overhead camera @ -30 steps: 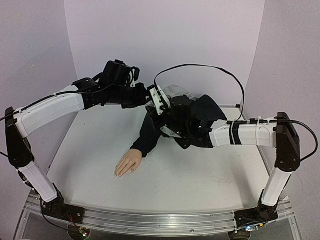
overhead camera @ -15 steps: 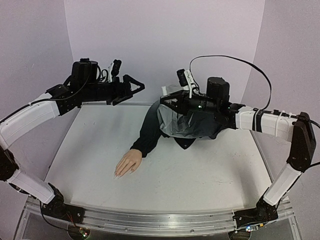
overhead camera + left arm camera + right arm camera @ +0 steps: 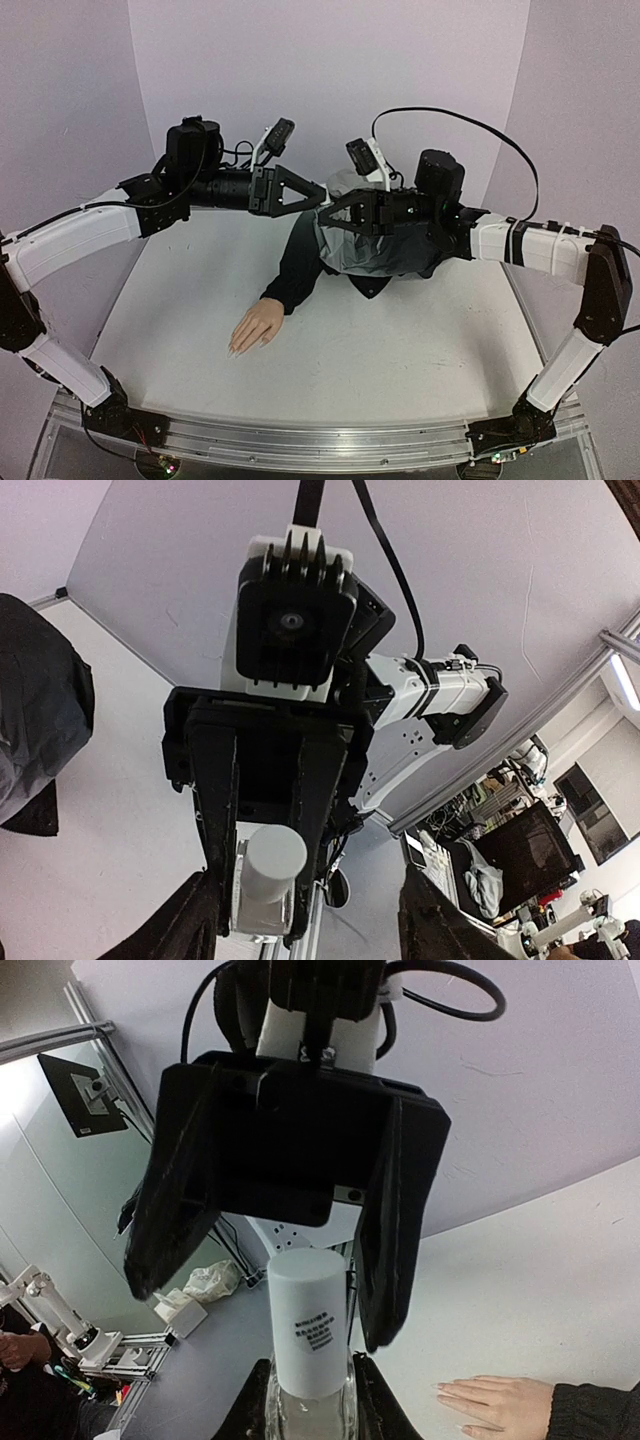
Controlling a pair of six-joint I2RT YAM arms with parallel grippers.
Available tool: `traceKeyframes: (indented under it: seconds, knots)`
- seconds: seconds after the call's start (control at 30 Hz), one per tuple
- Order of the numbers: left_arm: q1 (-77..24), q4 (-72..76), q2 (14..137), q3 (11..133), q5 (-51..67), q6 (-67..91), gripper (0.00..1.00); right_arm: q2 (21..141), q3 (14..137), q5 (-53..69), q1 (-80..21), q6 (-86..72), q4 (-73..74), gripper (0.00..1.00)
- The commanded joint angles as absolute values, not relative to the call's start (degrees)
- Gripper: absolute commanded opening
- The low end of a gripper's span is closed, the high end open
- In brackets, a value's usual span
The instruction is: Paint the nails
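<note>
The flesh-coloured mannequin hand (image 3: pixel 258 328) lies palm down on the white table, its dark sleeve (image 3: pixel 295 270) running back to the right. Its pale nails (image 3: pixel 443 1388) show at the fingertips in the right wrist view. My right gripper (image 3: pixel 310 1415) is raised and shut on a small glass bottle with a white cylindrical cap (image 3: pixel 310 1320). My left gripper (image 3: pixel 322 203) faces it head-on, open. Its black fingers (image 3: pixel 395 1230) stand on either side of the cap (image 3: pixel 272 865), the far one well apart from it.
A heap of black and grey cloth (image 3: pixel 385 255) lies at the back under the right arm. A black cable (image 3: pixel 450 125) loops above that arm. The table's aluminium front rail (image 3: pixel 300 445) holds both arm bases. Lilac walls close the back and sides.
From low and shut at the bottle, the left gripper pulled left and opened wide, then came back to the cap with narrower jaws. The right arm drew the bottle back to the right.
</note>
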State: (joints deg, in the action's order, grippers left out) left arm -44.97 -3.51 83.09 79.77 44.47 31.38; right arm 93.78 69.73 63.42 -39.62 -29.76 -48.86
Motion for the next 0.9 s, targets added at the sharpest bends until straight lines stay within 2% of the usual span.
traceKeyframes:
  seconds: [0.0,0.1,0.47,0.6,0.73,0.8,0.87]
  knots:
    - [-46.51,-0.23,84.75,83.98,46.81,29.53,0.59,92.94,71.37,66.68,-39.47,-33.13,-56.11,0.0]
    - [-46.58,-0.24,85.14,84.19,45.34,29.7,0.5,93.16,71.25,67.19,-39.48,-33.01,-56.23,0.0]
    - [-46.58,-0.26,87.3,85.85,42.89,30.33,0.28,93.43,70.41,66.78,-39.48,-30.86,-55.95,0.0]
    - [-46.58,-0.22,87.53,86.28,41.12,29.92,0.15,93.56,70.45,64.48,-39.47,-27.76,-53.17,0.0]
    - [-46.58,-2.85,87.6,86.31,36.16,28.0,0.01,92.78,71.0,56.64,-39.47,-20.37,-44.96,0.0]
    - [-46.6,-5.94,87.37,86.46,30.82,26.61,0.0,92.29,71.07,49.25,-39.51,-16.79,-41.17,0.0]
    - [-46.8,-10.99,87.16,87.24,23.37,25.26,0.0,91.27,70.87,35.63,-39.63,-12.87,-37.32,0.0]
